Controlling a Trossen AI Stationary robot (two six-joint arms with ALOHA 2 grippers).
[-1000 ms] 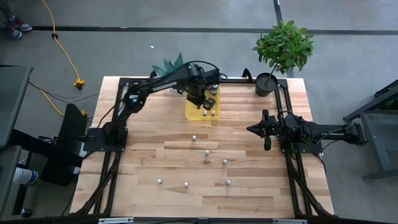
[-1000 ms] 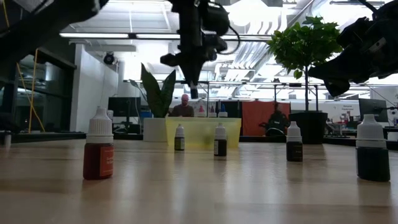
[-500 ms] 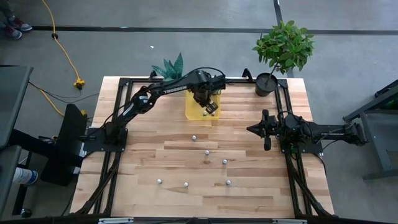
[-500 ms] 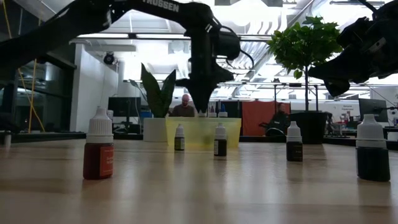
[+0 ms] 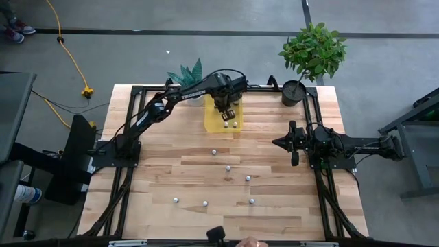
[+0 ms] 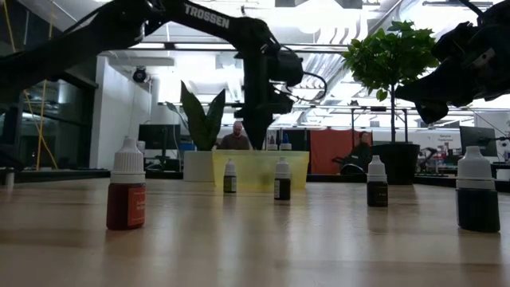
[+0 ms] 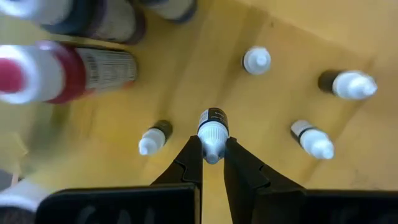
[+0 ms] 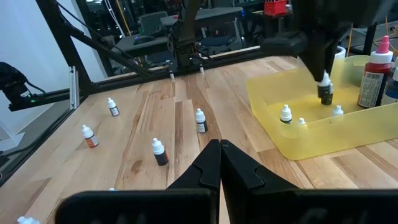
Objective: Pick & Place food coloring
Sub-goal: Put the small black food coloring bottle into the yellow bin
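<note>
The yellow tray (image 5: 211, 121) sits at the table's far middle and holds several tiny white-capped food coloring bottles (image 7: 256, 60) plus larger bottles such as a red one (image 7: 68, 71). My left gripper (image 7: 213, 154) reaches down into the tray, shut on one small dark bottle (image 8: 325, 93). Several more bottles (image 5: 228, 167) stand upright on the wood nearer the front, seen close in the low view (image 6: 126, 195). My right gripper (image 8: 219, 148) waits shut above the table's right side (image 5: 276, 143). My left gripper pinches the small bottle by its white cap (image 7: 212, 132) between the two fingertips (image 7: 191, 163), coming from above and pointing down. The bottle hangs upright below the fingers inside the tray. I cannot tell whether its base touches the tray floor.
A potted plant (image 5: 295, 91) stands at the far right corner and a spiky green plant (image 5: 186, 71) at the far edge beside the tray. Black frame rails run along the table's sides. Open wood lies between the scattered bottles and the near edge.
My left gripper has come down from above the tray into it, shifting a little toward the far edge and turning at the wrist, with the small bottle still between its fingers. The bottles on the table have stayed put.
</note>
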